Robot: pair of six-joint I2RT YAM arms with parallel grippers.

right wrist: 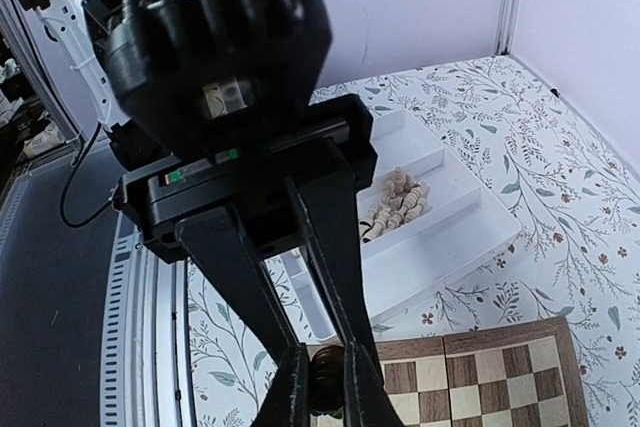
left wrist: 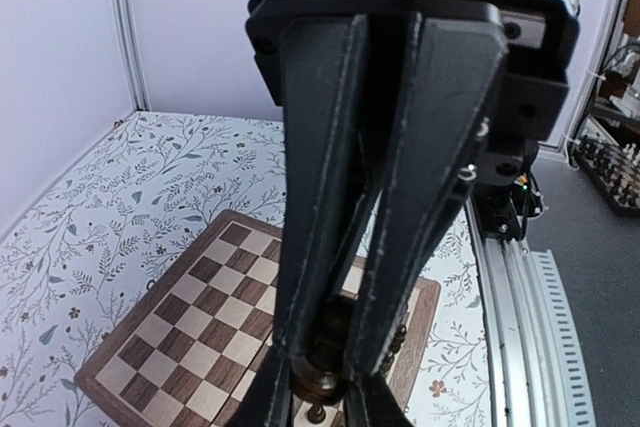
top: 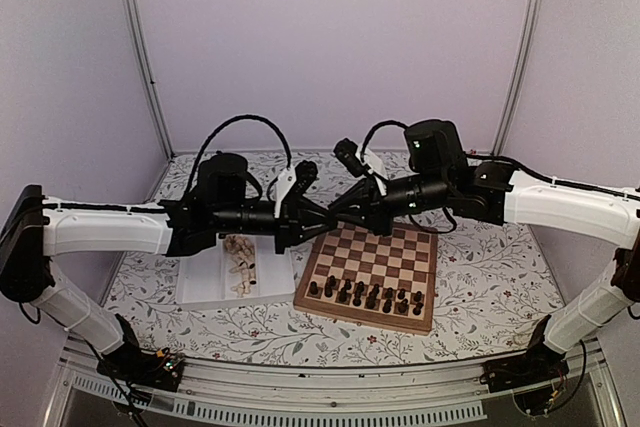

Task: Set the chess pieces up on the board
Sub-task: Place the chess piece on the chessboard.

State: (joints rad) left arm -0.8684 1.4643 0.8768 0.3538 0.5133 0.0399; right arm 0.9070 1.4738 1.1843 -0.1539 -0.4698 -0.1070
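My left gripper (top: pixel 320 220) and right gripper (top: pixel 336 211) meet tip to tip in the air above the far left corner of the board (top: pixel 372 250). The right is shut on one dark chess piece, and the left is opening to let it go. It shows between the fingers in the left wrist view (left wrist: pixel 325 367) and in the right wrist view (right wrist: pixel 328 387), but is hidden in the top view. Several dark pieces (top: pixel 370 295) stand in the board's two near rows. Pale pieces (top: pixel 240 262) lie in the white tray (top: pixel 205 287).
The tray lies left of the board, under the left arm, and also shows in the right wrist view (right wrist: pixel 470 232) with the pale pieces (right wrist: pixel 395 202). The board's far rows (left wrist: pixel 170 337) are bare squares. Purple walls and metal posts enclose the floral table.
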